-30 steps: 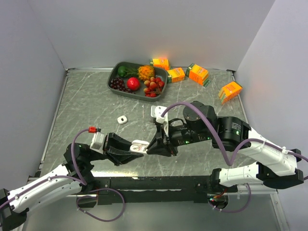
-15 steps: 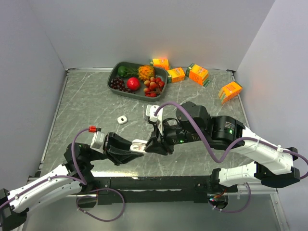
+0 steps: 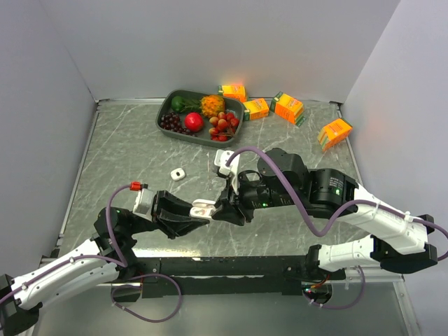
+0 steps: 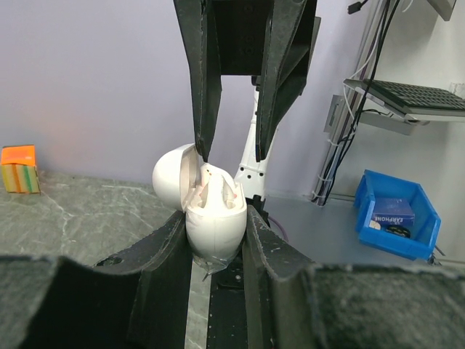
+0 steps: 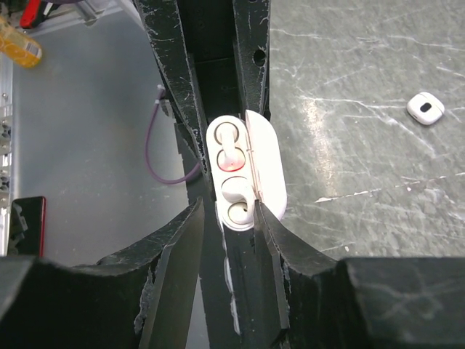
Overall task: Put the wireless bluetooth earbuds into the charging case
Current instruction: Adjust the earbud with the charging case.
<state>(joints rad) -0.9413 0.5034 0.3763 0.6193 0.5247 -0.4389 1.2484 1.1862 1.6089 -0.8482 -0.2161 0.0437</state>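
My left gripper point(image 3: 199, 213) is shut on an open white charging case point(image 3: 204, 208) and holds it above the table near the front. In the left wrist view the case point(image 4: 214, 233) sits between my fingers with its lid point(image 4: 173, 174) swung left. In the right wrist view the case point(image 5: 243, 174) shows two white earbuds seated in its wells, one point(image 5: 227, 149) by a red glow and one point(image 5: 236, 200) below it. My right gripper point(image 5: 229, 214) is open and empty, and its fingertips straddle the case's end; it hangs over the case in the left wrist view point(image 4: 232, 149). The other earbuds are out of view.
A second small white closed case point(image 3: 177, 173) lies on the table behind the left gripper, also in the right wrist view point(image 5: 426, 107). A grey tray point(image 3: 168, 105) of fruit and several orange cartons point(image 3: 288, 106) stand at the back.
My right gripper has moved only slightly and is still right up at the open case. My left gripper has kept hold of the case and kept it in place.
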